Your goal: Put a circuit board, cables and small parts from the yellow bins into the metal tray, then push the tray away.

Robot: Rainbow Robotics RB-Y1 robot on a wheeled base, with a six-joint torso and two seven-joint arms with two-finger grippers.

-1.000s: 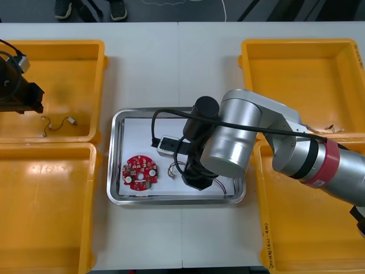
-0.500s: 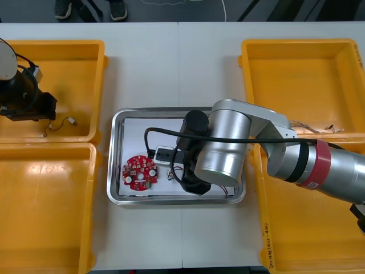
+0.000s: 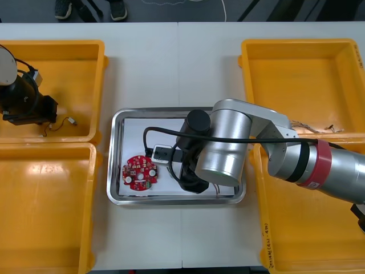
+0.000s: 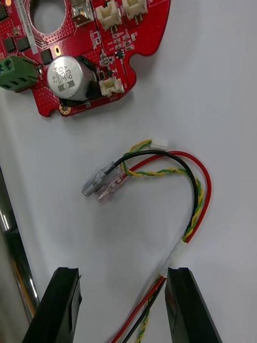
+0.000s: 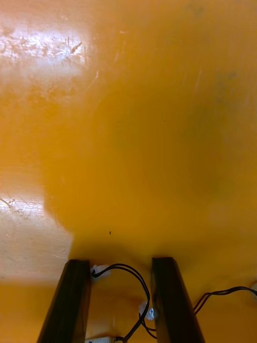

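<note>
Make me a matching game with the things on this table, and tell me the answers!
Things:
1. circuit board
2. red and yellow cable
3. black cable
4. metal tray

Places:
A. in a yellow bin, at the left hand
B. on the table, between the bins
C. in the tray, round and red
D. in the tray, at the right hand, whose fingers are open

Pairs: 1-C, 2-D, 3-A, 4-B.

Circuit board (image 4: 134, 27) cut at view edge; red and yellow cable (image 4: 160, 172) mostly hidden under right arm (image 3: 228, 148) in front view
</note>
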